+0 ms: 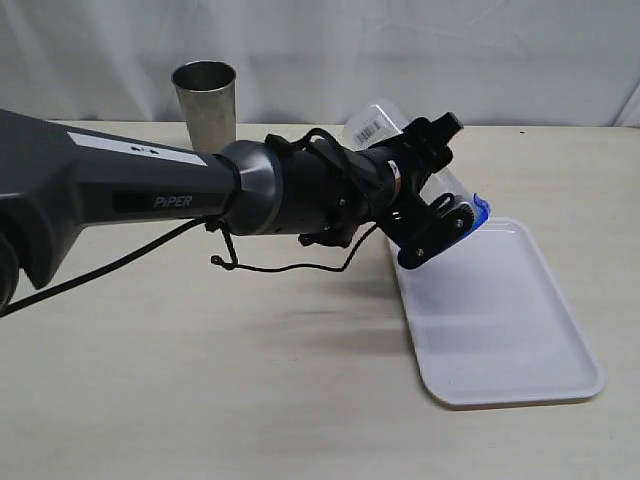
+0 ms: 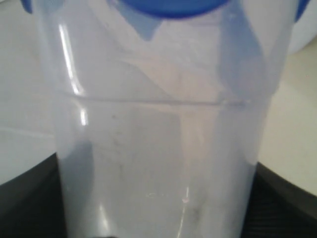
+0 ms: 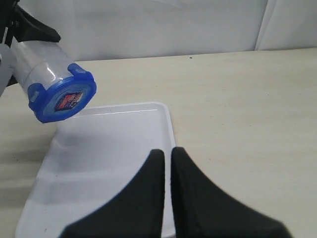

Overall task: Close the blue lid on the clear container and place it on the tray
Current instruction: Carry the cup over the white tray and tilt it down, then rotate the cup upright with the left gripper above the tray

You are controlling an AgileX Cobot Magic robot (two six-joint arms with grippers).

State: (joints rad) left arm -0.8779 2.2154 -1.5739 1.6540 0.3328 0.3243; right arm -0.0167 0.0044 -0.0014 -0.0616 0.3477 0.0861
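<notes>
My left gripper (image 1: pixel 445 188) is shut on the clear container (image 1: pixel 452 184) and holds it tilted in the air over the far left part of the white tray (image 1: pixel 500 320). The blue lid (image 1: pixel 482 208) sits on the container's mouth, facing down toward the tray. In the left wrist view the container (image 2: pixel 158 148) fills the frame, with the lid (image 2: pixel 171 6) at its far end and dark fingers (image 2: pixel 285 203) on either side. The right wrist view shows the lid (image 3: pixel 63 99) with its sticker, the container (image 3: pixel 39 67) and the tray (image 3: pixel 109 158). My right gripper (image 3: pixel 167 154) is shut on nothing, high over the tray's edge.
A grey steel cup (image 1: pixel 205 100) stands upright at the back of the table, behind the left arm. A thin black cable (image 1: pixel 290 268) hangs under that arm. A white curtain closes off the back.
</notes>
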